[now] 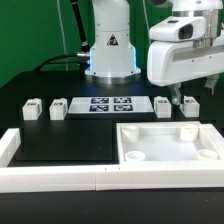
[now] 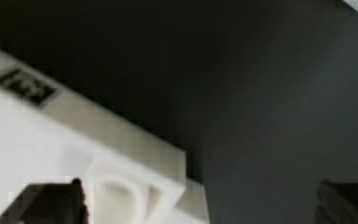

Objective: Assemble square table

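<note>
gripper [image 1: 179, 99] hung open and empty, its two fingers [image 2: 51, 205] showing wide apart in the wrist view with a white corner of the slab and dark table between them. on the exterior view's clock face it sat low over the black table [image 1: 60, 140], in the gap between two legs: the inner leg [image 1: 163, 107] just beside it at nine o'clock, the outer leg [image 1: 192, 107] just beside it at three. both were too small to tell their long axis or how they lay.

the square slab [image 1: 170, 143] lay near at six o'clock, rim up, its far edge running nine to three; the wrist view caught one corner of it with a round socket [image 2: 114, 190] and its tag [image 2: 25, 88]. i judged the next move to be a short shift sideways onto one of the two legs, then a carry toward six to a corner socket.

farther off at nine lay the marker board [image 1: 108, 105], then the third leg [image 1: 57, 108] and fourth leg [image 1: 32, 110]. the border rail [image 1: 60, 178] closed the six o'clock side; bare table lay between.
</note>
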Motion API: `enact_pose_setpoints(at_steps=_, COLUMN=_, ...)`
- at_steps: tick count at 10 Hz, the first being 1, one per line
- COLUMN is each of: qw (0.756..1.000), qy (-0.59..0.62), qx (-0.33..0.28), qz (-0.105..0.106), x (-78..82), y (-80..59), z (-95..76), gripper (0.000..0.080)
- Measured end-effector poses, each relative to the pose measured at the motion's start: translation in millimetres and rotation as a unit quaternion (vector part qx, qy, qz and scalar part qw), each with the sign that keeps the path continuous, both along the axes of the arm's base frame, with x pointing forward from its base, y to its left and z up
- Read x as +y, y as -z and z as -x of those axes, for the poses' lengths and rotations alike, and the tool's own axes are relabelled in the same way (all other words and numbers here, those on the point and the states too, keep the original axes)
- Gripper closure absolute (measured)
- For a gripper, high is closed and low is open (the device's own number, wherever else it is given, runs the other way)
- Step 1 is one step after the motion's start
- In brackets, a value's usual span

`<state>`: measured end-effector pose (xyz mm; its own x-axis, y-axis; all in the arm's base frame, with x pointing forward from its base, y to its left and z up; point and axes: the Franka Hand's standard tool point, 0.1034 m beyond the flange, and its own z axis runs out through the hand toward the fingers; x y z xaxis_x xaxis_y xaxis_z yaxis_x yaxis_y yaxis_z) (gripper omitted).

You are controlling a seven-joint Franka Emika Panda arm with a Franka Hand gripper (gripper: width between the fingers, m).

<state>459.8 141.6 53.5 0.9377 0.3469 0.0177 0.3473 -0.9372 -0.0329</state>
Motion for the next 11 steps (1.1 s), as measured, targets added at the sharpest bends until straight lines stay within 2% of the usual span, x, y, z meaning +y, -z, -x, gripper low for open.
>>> enact_pose_setpoints(at_steps=2, qw=0.991, qy=0.134, qx=0.031, qz=0.004, x=14.9, y=3.6, z=14.8, gripper=0.0150)
enact_pose_setpoints(at_steps=5, qw=0.991, qy=0.128, qx=0.042, qz=0.009, x=14.1, y=3.5, z=15.4, gripper=0.0150)
enact_pose_setpoints(at_steps=6, qw=0.989, qy=0.131, qx=0.071, qz=0.021, x=25.5, y=4.2, z=28.0, gripper=0.0150)
enact_pose_setpoints(at_steps=7, qw=0.981, qy=0.130, qx=0.139, qz=0.043, x=33.7, y=0.4, z=43.1, gripper=0.0150)
enact_pose_setpoints(at_steps=8, qw=0.979, qy=0.125, qx=0.157, qz=0.045, x=36.3, y=-1.1, z=38.3, gripper=0.0150)
enact_pose_setpoints(at_steps=11, qw=0.962, qy=0.122, qx=0.234, qz=0.075, x=31.4, y=0.2, z=45.4, gripper=0.0150)
